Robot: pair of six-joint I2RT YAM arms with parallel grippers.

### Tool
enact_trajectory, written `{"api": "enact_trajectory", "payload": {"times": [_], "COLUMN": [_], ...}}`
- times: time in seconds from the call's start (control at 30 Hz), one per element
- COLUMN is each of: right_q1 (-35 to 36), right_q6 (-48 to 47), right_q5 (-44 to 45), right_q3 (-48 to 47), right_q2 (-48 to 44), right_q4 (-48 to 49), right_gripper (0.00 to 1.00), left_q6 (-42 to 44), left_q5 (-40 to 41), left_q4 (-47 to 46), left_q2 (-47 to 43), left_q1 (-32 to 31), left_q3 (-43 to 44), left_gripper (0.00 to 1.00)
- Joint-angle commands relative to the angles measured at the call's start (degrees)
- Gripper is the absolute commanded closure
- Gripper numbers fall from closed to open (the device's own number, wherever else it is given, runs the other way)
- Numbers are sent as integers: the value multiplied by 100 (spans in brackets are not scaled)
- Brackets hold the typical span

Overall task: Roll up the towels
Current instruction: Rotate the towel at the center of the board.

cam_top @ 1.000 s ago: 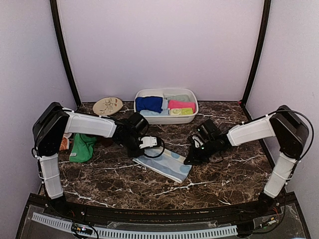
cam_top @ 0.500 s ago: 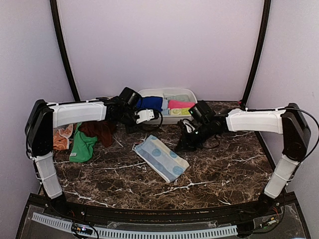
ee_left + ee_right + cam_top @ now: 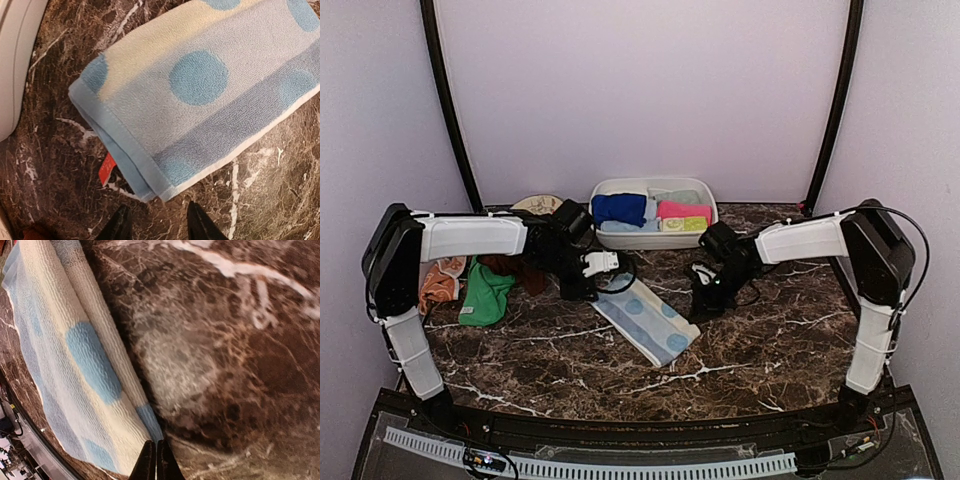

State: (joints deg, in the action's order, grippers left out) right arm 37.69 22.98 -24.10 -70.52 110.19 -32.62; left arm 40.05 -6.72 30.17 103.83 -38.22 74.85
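A pale towel with blue dots (image 3: pixel 646 320) lies folded in a long strip on the marble table, slanting from upper left to lower right. My left gripper (image 3: pixel 580 290) hovers just off its upper-left corner; in the left wrist view the gripper (image 3: pixel 156 214) is open and empty, and the dotted towel (image 3: pixel 200 90) with its red tag (image 3: pixel 106 169) lies just ahead. My right gripper (image 3: pixel 705 303) is low beside the strip's right side. Its wrist view shows the gripper (image 3: pixel 156 460) shut and empty at the towel's (image 3: pixel 75 370) folded edge.
A white tub (image 3: pixel 655 241) at the back holds rolled towels: royal blue (image 3: pixel 620 208), pink (image 3: pixel 683 210), yellow-green (image 3: pixel 686 224). Loose green (image 3: pixel 485 295), rust-brown (image 3: pixel 517 268) and peach (image 3: pixel 440 280) towels lie at the left. A leaf-pattern plate (image 3: pixel 536 204) peeks out behind the left arm.
Both arms pulled back toward the tub, then came down again beside the dotted towel. The left jaws opened and let go of the towel, which now lies flat.
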Motion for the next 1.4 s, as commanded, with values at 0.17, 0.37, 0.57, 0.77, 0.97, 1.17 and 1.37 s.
{"api": "enact_trajectory", "payload": {"times": [0.17,0.37,0.57,0.77,0.97,1.17,1.37], "right_q1": [-113,104,614,1270,731,241,133], "right_q6": [217,523,927,1366,345,-404,-816], "right_q5": [49,-144,-130,-50,239,-327,-554], "right_q3": [1072,1551,1938,2003,1115,-954,-3700], "right_q2": [-780,-841,-1116,-1429,-2058,-453,1857], "right_q4": [647,1088,1463,1636,446,61,-683], "right_gripper": [97,98,99,99,92,93,97], "left_q6": [-246,-281,-185,-26,15,-64,-52], "left_q5": [235,759,1391,1560,780,-513,-894], "left_q4": [-287,-781,-1236,-1170,-366,247,-27], "left_q2": [745,1039,1157,1040,207,-237,-337], "left_q1": [-116,-116,-116,-91,112,-260,-1078], "left_q3": [222,206,335,592,849,668,83], "left_gripper": [66,69,70,56,26,37,47]}}
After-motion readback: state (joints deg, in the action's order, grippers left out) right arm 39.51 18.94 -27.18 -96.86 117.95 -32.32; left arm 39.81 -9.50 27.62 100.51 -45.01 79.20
